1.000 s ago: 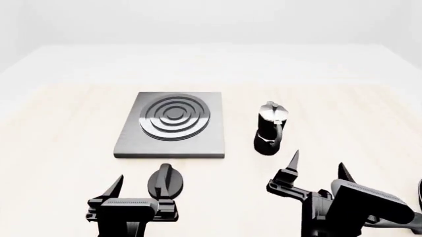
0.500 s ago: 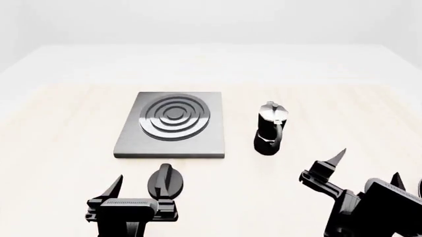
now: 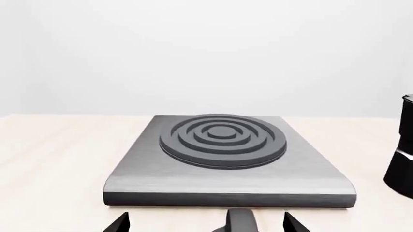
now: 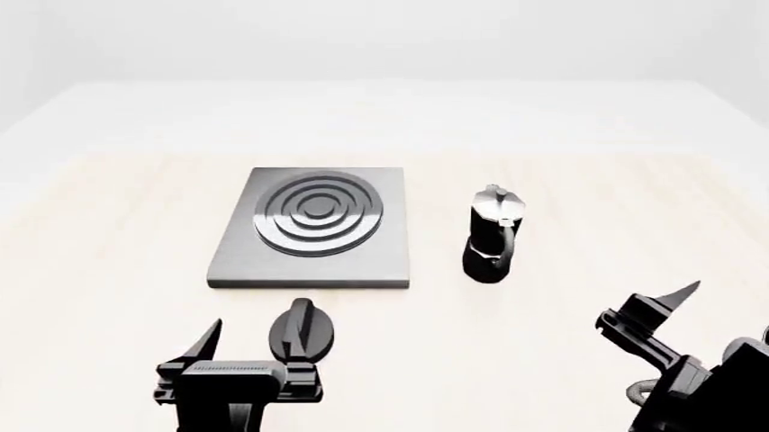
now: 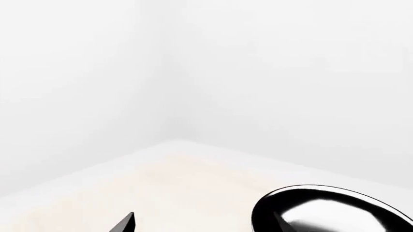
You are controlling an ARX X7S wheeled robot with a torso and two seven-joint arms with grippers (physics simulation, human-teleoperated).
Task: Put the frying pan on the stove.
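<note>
The frying pan shows as a sliver at the head view's right edge and in the right wrist view as a glossy black round bowl with a shiny inside; its handle is out of view. My right gripper is open, with one fingertip in front of the pan's near rim and nothing held. In the head view that gripper is at the near right. The stove is a grey square plate with dark rings, lying left of centre. My left gripper is open in front of the stove, empty.
A round black knob lies just in front of the stove and shows between the open left fingers. A black-and-silver moka pot stands upright right of the stove and shows at the frame's edge. The light wooden table stretches left.
My right gripper has swung to the right across the near table, from beside the moka pot to the view's right edge. The left arm, stove, knob and moka pot have not moved.
</note>
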